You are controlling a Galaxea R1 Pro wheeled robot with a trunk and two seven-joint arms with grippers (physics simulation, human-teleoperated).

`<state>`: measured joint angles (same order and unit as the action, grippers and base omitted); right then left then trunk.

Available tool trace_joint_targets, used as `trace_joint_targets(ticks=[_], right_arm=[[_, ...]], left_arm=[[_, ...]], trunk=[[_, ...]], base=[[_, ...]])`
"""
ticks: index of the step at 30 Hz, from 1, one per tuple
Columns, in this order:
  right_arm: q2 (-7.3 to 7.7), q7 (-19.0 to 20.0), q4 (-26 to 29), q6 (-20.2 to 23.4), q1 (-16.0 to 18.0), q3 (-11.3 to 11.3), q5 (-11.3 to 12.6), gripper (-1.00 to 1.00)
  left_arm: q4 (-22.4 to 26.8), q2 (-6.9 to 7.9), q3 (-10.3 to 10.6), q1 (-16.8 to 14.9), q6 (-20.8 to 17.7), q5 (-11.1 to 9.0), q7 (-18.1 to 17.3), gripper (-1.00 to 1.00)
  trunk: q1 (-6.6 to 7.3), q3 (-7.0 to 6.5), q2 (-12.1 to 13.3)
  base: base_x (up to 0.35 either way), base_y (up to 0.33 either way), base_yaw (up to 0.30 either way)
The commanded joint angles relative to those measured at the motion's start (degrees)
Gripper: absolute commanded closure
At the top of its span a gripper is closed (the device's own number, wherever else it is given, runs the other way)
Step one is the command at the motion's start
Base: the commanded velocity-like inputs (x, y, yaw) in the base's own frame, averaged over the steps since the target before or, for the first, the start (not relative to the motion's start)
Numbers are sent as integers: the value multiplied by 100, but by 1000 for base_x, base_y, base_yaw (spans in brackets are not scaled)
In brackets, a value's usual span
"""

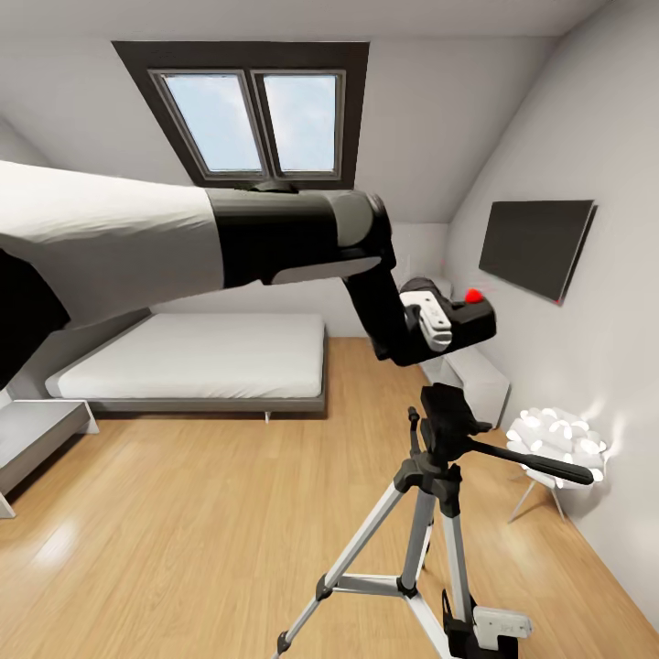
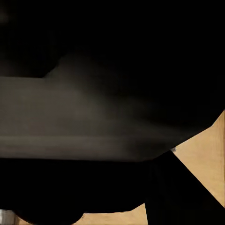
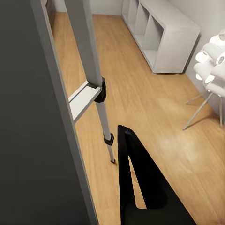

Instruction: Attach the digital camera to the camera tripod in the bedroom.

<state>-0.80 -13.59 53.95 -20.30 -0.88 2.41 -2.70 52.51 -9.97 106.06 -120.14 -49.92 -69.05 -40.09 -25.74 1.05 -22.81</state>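
Observation:
The digital camera point(image 1: 469, 322), black with a red button on top, hangs just above the black head point(image 1: 447, 423) of the camera tripod point(image 1: 430, 513). My left gripper point(image 1: 437, 322) is shut on it, black fingers clamped on its body. A small gap shows between camera and head. The long pan handle point(image 1: 540, 465) points right. The left wrist view is mostly the camera's dark body point(image 2: 112, 56), very close. My right gripper point(image 1: 483, 630) sits low beside a silver tripod leg point(image 3: 89, 51). One black finger point(image 3: 140, 187) shows there, and another leg point(image 3: 37, 117) hides the rest.
This is the bedroom: a white bed point(image 1: 201, 357) at the back left, a skylight point(image 1: 252, 119) above, a black TV point(image 1: 535, 245) on the right wall. White cube shelving point(image 3: 164, 37) and a white petal-like chair point(image 1: 558, 439) stand right of the tripod. A low white shelf point(image 1: 37, 430) sits left.

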Motion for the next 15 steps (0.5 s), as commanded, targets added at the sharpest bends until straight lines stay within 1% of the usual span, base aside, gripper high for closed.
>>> trace_joint_targets(ticks=[1,5,12,15], right_arm=[[3,-38,1,8,0,14,-29,100],[1,-38,0,8,0,14,-27,100],[2,-38,1,8,0,14,-27,100],[1,-38,2,7,0,14,-28,100]], left_arm=[[83,-3,12,-10,18,6,-17,100],[205,-3,7,-10,49,-6,-24,100],[649,-3,3,-10,62,-134,-33,100],[722,-2,3,-10,61,-153,-27,100]], trunk=[[-4,11,-11],[-4,11,-11],[-4,11,-11],[-4,11,-11]], base=[[0,0,0],[0,0,0],[0,0,0],[0,0,0]])
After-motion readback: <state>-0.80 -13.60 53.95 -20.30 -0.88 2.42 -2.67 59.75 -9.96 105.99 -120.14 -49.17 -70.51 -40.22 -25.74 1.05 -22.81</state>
